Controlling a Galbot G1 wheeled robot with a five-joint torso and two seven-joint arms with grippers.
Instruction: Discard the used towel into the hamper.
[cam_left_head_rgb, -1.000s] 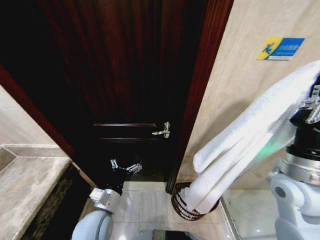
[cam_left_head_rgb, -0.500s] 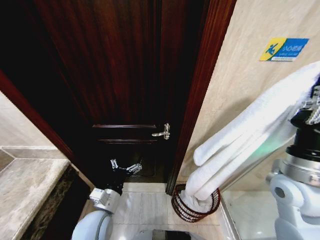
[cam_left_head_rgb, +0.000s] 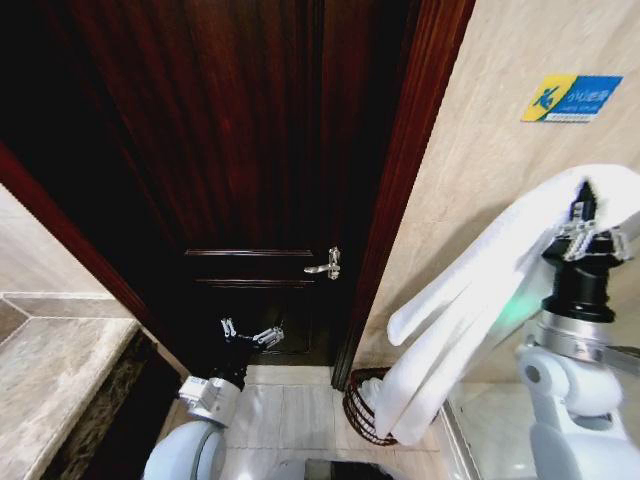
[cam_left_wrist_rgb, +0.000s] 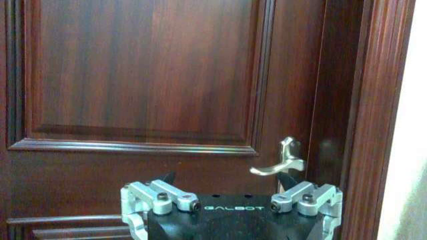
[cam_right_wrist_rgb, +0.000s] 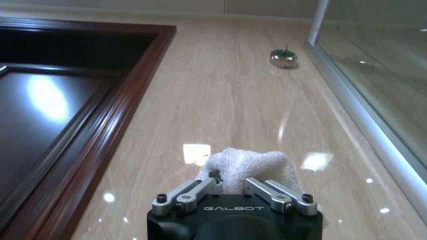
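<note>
Right gripper: you're pinching the towel at its top fold.
Towel's axis: hanging down-left, tail reaching the hamper.
Left gripper: idling spread open by the door.

Bathroom, likely hotel. Dark wood door with lever handle, beige stone wall, marble tabletop, tiled floor, glass shower panel, slip-warning sign.

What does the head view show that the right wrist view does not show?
Head view alone: the round dark red-brown open-bar hamper on the floor, the towel's lower end hanging into it, the idle left claw low by the door, and a blue-yellow wall sign. Right wrist view alone: a small metal wall knob. Both: the right claw shut on the white terry towel.
</note>
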